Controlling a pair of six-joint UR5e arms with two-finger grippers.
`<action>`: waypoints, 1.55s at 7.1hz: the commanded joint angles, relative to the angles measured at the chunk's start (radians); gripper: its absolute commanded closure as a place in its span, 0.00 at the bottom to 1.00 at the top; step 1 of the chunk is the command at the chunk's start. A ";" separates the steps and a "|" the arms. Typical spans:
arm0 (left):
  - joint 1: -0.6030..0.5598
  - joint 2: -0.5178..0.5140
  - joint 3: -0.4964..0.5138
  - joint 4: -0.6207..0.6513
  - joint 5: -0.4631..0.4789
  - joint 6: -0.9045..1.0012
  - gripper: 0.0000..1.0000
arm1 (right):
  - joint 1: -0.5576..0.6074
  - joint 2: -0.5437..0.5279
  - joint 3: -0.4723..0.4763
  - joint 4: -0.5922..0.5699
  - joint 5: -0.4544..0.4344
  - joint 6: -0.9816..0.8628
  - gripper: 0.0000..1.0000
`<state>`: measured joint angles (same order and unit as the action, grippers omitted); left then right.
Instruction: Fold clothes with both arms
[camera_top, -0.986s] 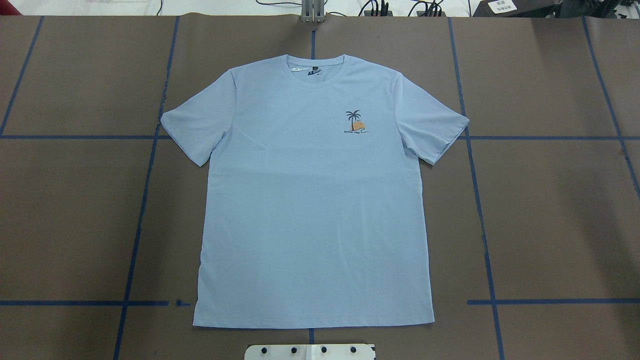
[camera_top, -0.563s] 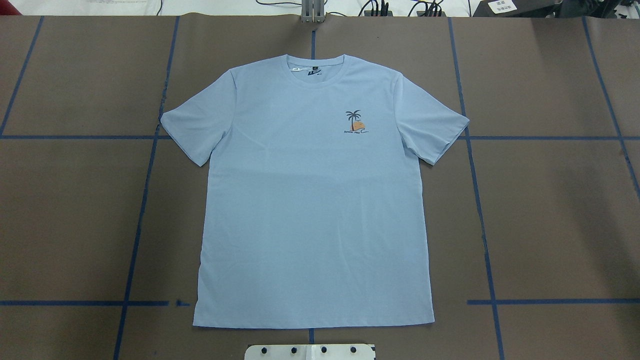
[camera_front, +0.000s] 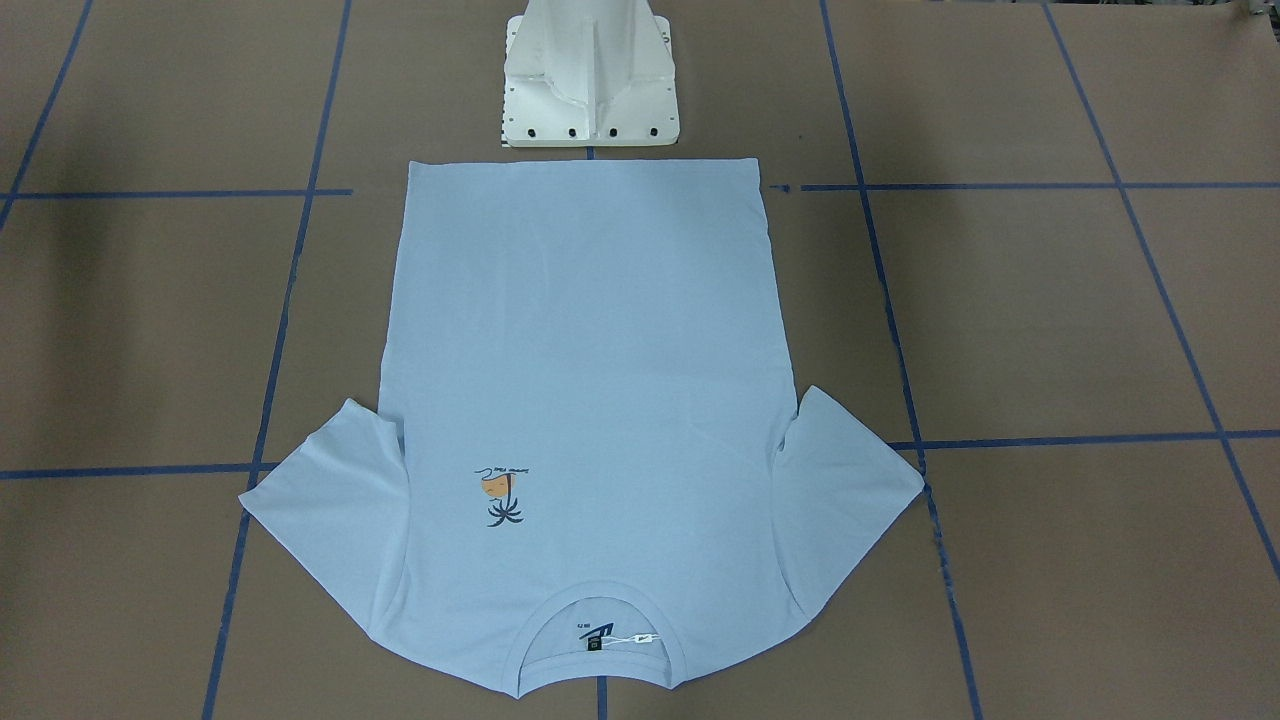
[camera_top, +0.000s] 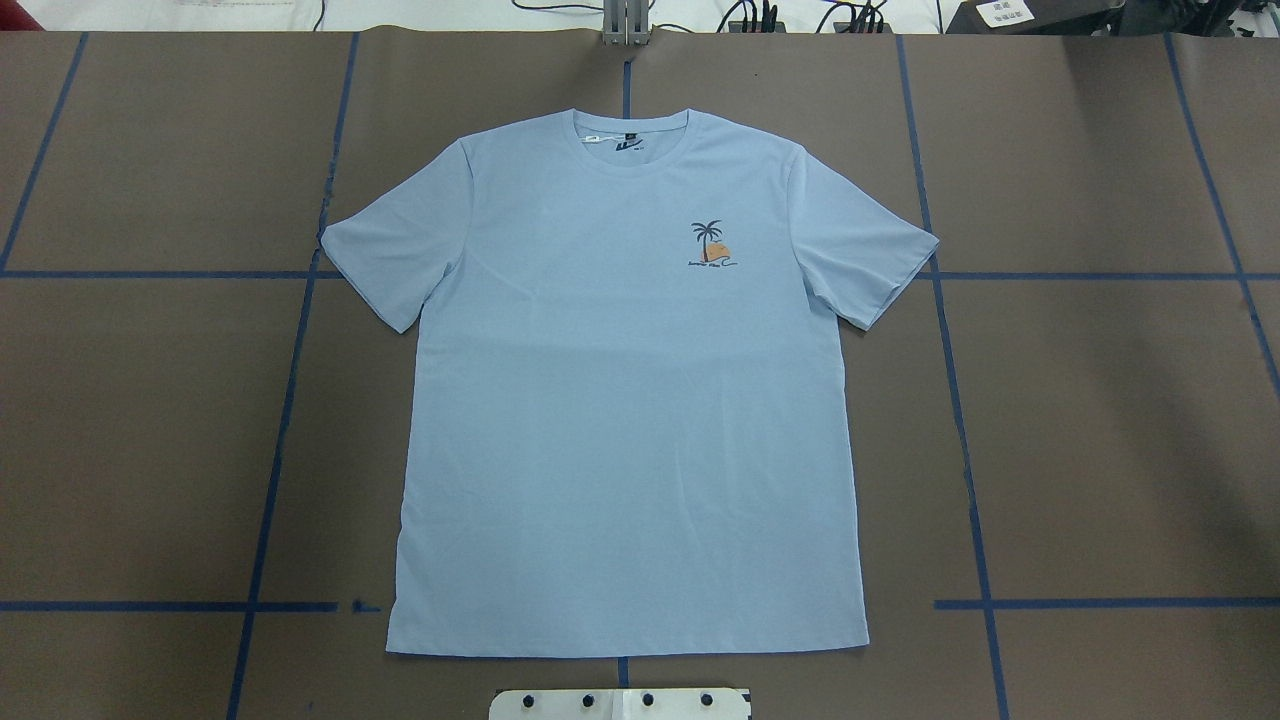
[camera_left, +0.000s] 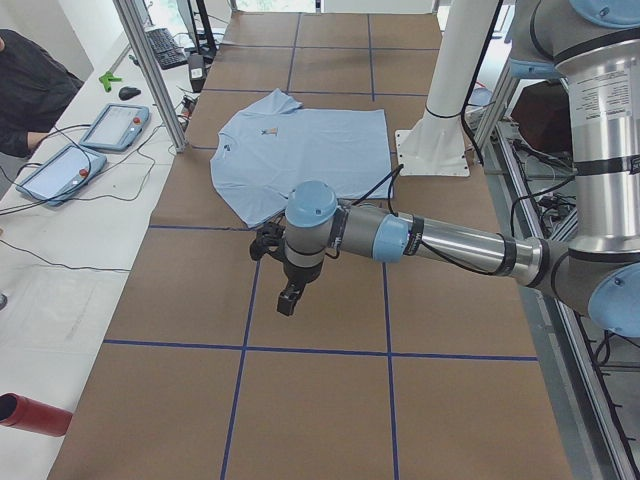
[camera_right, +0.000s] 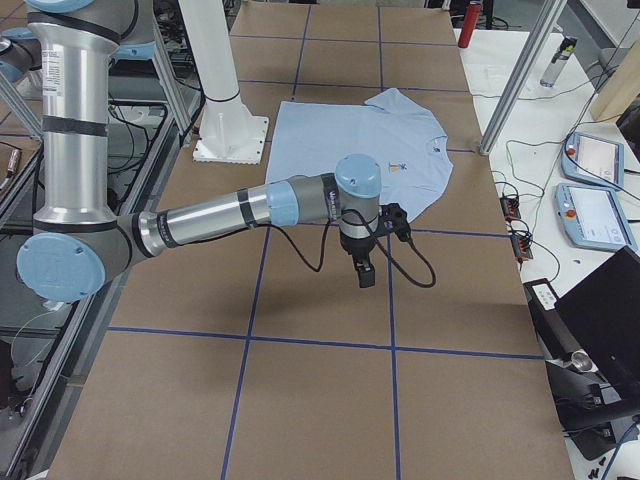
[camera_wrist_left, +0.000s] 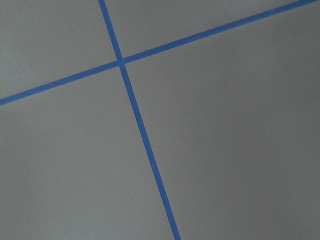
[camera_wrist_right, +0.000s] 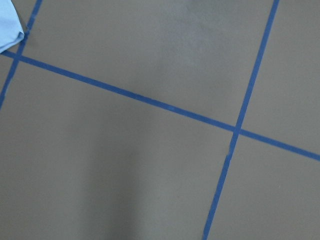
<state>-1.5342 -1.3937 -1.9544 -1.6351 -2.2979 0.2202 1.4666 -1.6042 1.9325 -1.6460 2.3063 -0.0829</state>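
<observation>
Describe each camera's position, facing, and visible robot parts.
Front-facing: across table, down at shirt; pedestal.
Overhead: opposite side, down at shirt; pedestal edge.
Exterior left: table end; left arm near.
Exterior right: opposite end; right arm near.
Left wrist: down at tape cross; no body.
Right wrist: tape cross, sleeve tip; no body.
Exteriors share the shirt.
</observation>
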 joint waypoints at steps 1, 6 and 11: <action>0.002 -0.027 0.030 -0.186 0.025 -0.008 0.00 | -0.003 0.067 -0.016 0.068 0.004 0.002 0.00; -0.006 -0.054 0.063 -0.390 0.020 -0.018 0.00 | -0.151 0.104 -0.144 0.471 0.059 0.402 0.00; -0.006 -0.048 0.055 -0.391 0.018 -0.016 0.00 | -0.507 0.302 -0.430 0.868 -0.365 0.944 0.13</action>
<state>-1.5401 -1.4433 -1.8975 -2.0262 -2.2795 0.2040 1.0335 -1.3416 1.5697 -0.8426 2.0335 0.7801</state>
